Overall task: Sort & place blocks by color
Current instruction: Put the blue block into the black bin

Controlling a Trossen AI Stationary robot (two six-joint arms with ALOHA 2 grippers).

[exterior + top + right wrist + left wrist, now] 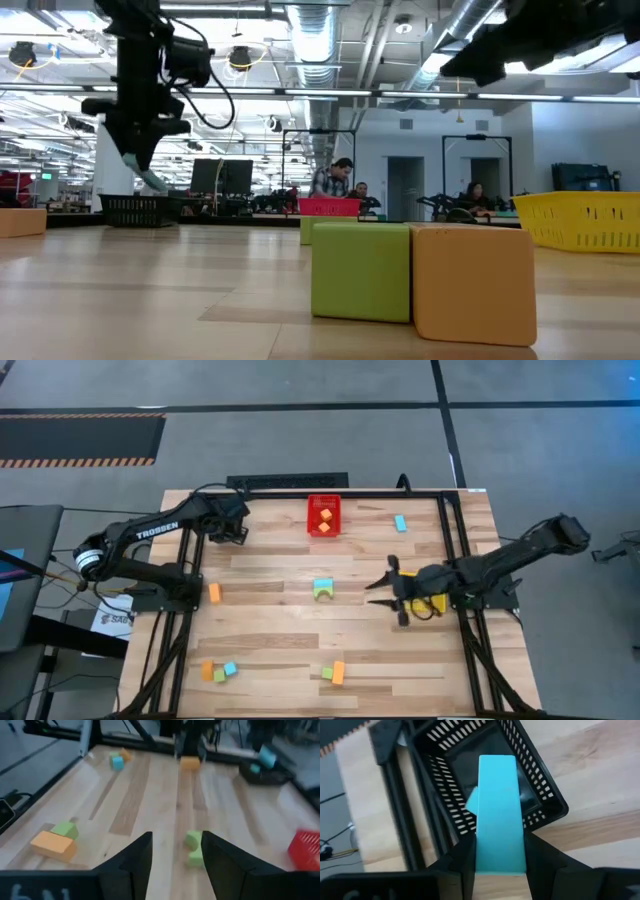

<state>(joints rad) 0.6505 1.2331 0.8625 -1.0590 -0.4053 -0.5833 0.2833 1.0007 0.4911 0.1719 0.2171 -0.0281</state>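
Left hand (500, 851) pinching a light blue bar (497, 810) by its upper end, poised above the black bin (547, 795) at the far left corner of the worktop (280, 630). Could go wrong on release: gripped high, long and slanting down out of the fingers, so liable to tip as it drops, strike the slatted rim and tumble out onto the wood. Could also cling to one finger and fall crooked. Seems centred over the bin's opening in the left wrist view, though hard to judge height above it from there.

Right hand (382, 590) spread, nothing between the fingers, hovering mid-worktop and facing a green block (192, 847). Danger here of nudging rather than gripping: small, light, free to slide on smooth wood. In the high view apparently capped with a bit of light blue, so a risk of lifting or toppling two colours at once.

As for looks: matte, solid-coloured, sharp-edged, like painted wood or foam. Two orange blocks (324, 520) already in the red bin (311, 510), a blue one in the black bin; the rest scattered across the worktop, singly, in touching pairs or in a group of three.
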